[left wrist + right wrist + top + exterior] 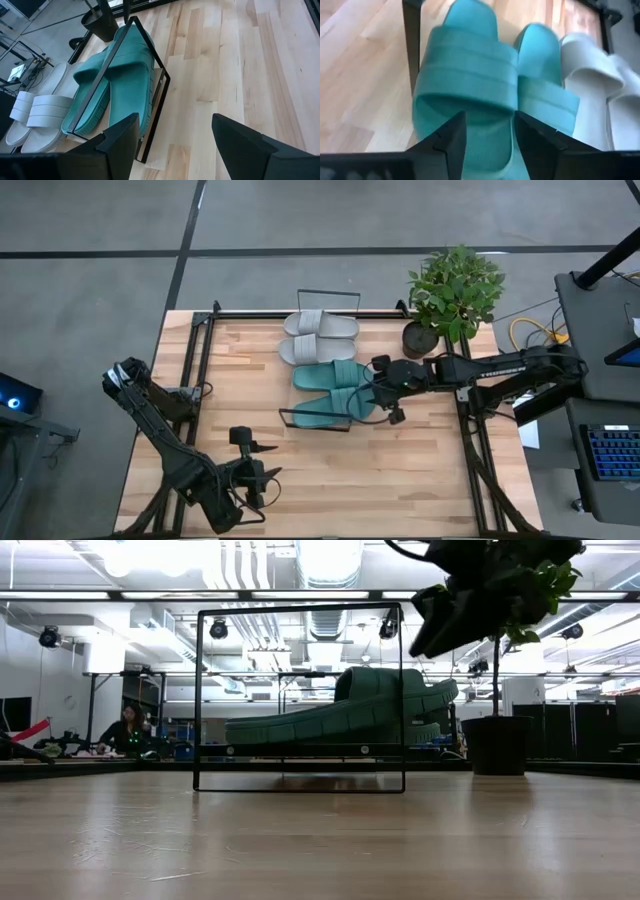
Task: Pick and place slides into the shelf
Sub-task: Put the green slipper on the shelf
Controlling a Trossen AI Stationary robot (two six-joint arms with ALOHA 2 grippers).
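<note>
Resting on the shelf: four slides; right gripper open beside.

light: bright, even overhead | glare: ceiling lamps in low view | blur: right wrist view soft

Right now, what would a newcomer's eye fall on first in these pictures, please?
Probably the teal-green slides lying side by side on the low shelf mid-table, beside the pale grey pair. The right hand sits open at the nearest teal slide. The left hand, open, waits near the table's front left; a potted plant marks the far right corner.
</note>
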